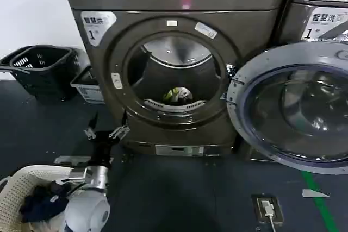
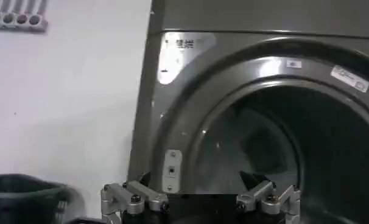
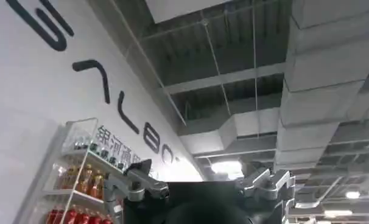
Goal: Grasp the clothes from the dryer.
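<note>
The dryer (image 1: pixel 174 74) is cut off at the top edge, and its open glass door (image 1: pixel 293 107) runs off the right edge. Inside the drum, the clothes (image 1: pixel 176 95) are partly hidden behind the porthole's lower rim and too small to sort. The near-left white basket (image 1: pixel 22 188) is cropped.

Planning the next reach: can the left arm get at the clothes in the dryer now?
Probably yes: the door hangs wide open, the clothes lie near the drum's front lip, and the open left gripper faces the mouth.

A laundrette: numbered dryer (image 1: pixel 179 69) beside another machine (image 1: pixel 321 14); laundry baskets (image 1: pixel 43 69) on the floor.
</note>
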